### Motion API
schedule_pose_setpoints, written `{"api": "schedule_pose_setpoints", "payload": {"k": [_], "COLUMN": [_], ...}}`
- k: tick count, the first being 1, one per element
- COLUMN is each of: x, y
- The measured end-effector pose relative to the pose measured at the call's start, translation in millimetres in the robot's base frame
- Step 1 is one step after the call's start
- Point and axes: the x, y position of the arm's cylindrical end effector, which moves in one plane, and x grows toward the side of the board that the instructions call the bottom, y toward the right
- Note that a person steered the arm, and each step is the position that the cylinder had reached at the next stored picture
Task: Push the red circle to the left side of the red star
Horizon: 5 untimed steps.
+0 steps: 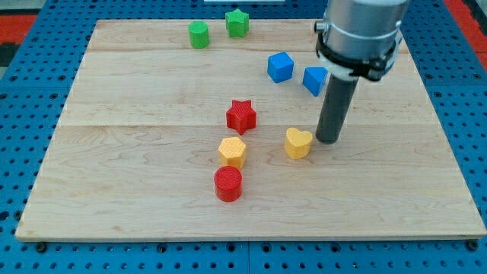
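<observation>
The red circle (228, 183) lies on the wooden board toward the view's bottom, just below a yellow hexagon (232, 151). The red star (241, 116) sits above the hexagon, near the board's middle. My tip (329, 140) rests on the board at the right of a yellow heart (298, 142), close to it or touching it. The tip is well to the right of the red circle and of the red star.
A blue cube (280, 67) and a second blue block (315, 80) lie at the upper right, the second partly behind the rod. A green cylinder (198, 34) and a green star (237, 23) sit near the board's top edge.
</observation>
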Motion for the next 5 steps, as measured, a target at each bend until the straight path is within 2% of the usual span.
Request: {"api": "schedule_pose_setpoints", "payload": {"k": [1,2,3,5], "x": [-7,39,106,-5], "y": [-58,-60,-86,-216]}}
